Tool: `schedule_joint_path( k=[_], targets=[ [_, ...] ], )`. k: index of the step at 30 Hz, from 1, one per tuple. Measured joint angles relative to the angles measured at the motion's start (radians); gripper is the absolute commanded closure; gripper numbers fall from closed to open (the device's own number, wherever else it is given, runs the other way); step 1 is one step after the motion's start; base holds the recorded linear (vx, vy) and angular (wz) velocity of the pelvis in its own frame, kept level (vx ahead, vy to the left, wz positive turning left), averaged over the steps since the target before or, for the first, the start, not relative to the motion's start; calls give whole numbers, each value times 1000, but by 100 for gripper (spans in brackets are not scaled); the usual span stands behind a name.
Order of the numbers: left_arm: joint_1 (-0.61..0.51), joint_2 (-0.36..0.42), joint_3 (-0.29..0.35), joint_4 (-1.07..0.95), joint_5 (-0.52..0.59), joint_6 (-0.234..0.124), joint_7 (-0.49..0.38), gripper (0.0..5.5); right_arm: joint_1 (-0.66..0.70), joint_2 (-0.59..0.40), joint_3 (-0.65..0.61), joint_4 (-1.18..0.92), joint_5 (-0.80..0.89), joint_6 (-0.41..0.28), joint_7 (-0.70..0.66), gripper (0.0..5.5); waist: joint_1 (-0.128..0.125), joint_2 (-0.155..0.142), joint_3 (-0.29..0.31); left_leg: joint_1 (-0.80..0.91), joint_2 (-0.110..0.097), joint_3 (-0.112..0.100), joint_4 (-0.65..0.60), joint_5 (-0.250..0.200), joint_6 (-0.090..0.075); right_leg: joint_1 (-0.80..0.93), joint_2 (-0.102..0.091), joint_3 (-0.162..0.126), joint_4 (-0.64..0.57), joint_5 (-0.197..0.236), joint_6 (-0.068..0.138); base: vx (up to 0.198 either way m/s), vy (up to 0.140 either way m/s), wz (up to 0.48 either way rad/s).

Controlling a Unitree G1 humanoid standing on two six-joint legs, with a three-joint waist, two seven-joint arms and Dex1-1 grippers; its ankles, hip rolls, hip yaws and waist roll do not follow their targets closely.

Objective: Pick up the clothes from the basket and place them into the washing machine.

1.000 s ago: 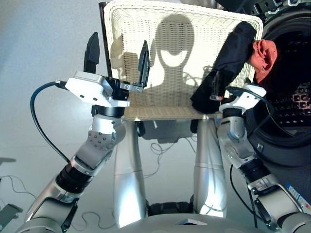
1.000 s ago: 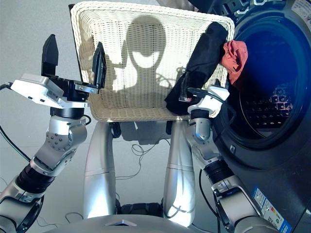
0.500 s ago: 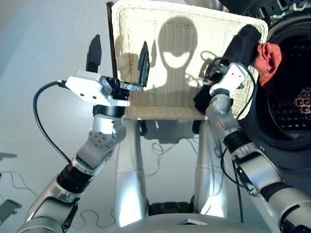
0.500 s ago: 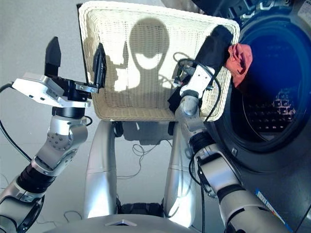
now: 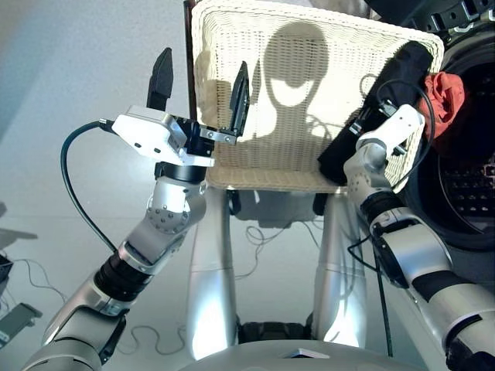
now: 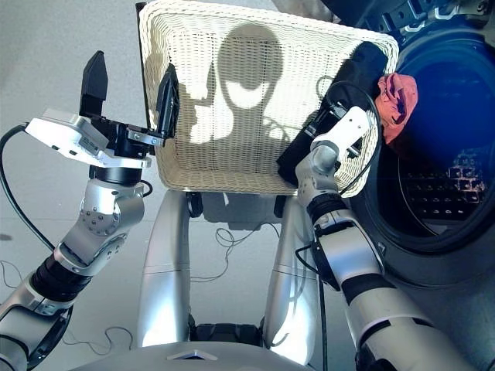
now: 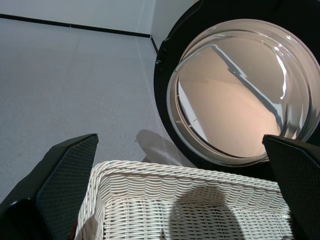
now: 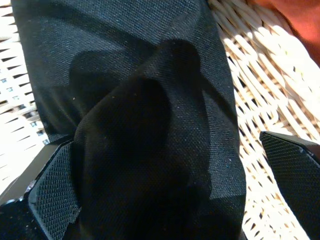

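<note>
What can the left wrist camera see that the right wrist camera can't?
Only the left wrist view shows the washing machine's round door glass, the grey floor and the open left gripper with nothing between its fingers. Only the right wrist view shows the black garment up close between the open right gripper's fingers, plus a corner of the coral-red garment. Both show the cream-white woven basket.

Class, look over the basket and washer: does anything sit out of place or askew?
Yes: the coral-red garment hangs over the basket rim toward the washing machine, half out, while the black garment lies inside.
</note>
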Motion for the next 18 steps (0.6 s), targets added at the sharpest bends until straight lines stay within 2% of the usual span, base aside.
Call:
schedule_joint_path(
  k=[1,2,3,12,14,18],
  targets=[
    [0,0,-2,0,0,0,0,0,-3,0,0,5,2,0,0,136,0,0,0,0,0,0,0,0,0,0,0,0,0,0,0,0,0,0],
    [0,0,-7,0,0,0,0,0,-6,0,0,6,5,1,3,397,1,0,0,0,0,0,0,0,0,0,0,0,0,0,0,0,0,0],
    [-1,0,-11,0,0,1,0,0,-9,-1,1,6,10,2,8,550,1,0,0,0,0,0,0,0,0,0,0,0,0,0,0,0,0,0],
    [-18,-2,-31,0,-22,8,-21,0,-13,-24,9,2,69,20,94,550,12,0,0,-4,-4,-1,-1,0,0,-3,-4,-2,1,-2,1,0,0,0],
    [-17,-2,-31,0,-22,9,-24,0,-4,-29,13,-11,78,20,99,550,12,0,0,-4,-5,-1,-1,0,0,-3,-5,-2,1,-2,1,92,6,13],
    [-8,-6,-23,1,-38,11,-33,0,68,-63,41,-106,87,26,137,550,6,-1,-1,0,-5,-4,-1,2,-2,0,-13,-4,12,-12,1,23,1,5]
  ],
)
